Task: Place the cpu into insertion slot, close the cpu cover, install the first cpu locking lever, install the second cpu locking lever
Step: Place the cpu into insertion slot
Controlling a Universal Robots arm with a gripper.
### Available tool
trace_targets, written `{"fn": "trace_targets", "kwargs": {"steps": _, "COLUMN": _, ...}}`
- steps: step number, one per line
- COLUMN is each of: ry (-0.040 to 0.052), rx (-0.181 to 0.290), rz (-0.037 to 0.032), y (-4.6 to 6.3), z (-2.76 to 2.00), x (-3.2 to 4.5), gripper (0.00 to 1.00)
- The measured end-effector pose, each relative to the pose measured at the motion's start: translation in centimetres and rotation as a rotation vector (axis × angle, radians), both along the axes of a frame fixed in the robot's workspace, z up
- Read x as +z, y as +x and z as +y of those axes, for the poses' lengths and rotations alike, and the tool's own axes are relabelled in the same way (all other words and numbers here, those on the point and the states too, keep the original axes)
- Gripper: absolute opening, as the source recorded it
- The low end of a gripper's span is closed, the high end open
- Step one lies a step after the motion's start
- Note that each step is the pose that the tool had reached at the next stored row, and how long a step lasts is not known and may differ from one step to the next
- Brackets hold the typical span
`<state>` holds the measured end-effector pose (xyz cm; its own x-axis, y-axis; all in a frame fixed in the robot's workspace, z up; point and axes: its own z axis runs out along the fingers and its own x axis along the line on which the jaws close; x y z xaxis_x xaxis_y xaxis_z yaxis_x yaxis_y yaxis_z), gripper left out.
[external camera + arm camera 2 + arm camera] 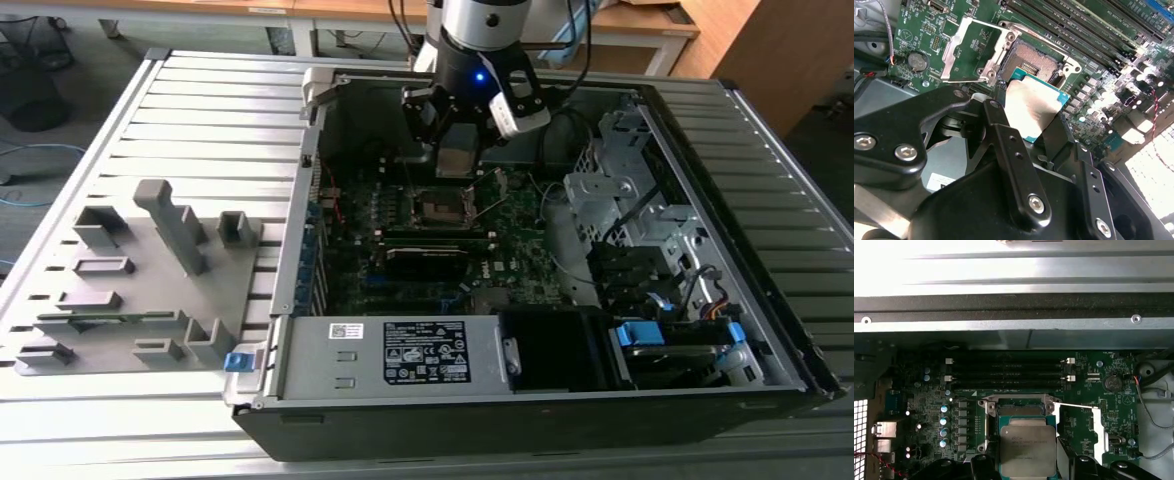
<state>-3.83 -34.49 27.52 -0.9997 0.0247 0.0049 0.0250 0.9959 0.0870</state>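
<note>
The gripper is clamped on the cpu at two opp. edges, metal top toward both wrist cams. The insertion slot sits bare just beside the chip, prob. under and slightly off from it; chip not seated yet. The cpu cover lies flipped open on the slot's side toward the coin cell.

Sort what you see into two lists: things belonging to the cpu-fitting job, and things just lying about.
Job: gripper, shut on the cpu; insertion slot; cpu cover, open.
Lying about: memory sticks; coin battery; grey fixture plate.
</note>
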Motion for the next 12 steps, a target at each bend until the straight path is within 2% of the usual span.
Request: {"fn": "trace_targets", "kwargs": {"steps": 12, "ry": -0.0014, "rx": 0.0, "rz": -0.0032, "y": -0.2, "z": 0.0, "x": -0.16, "gripper": 0.54}}
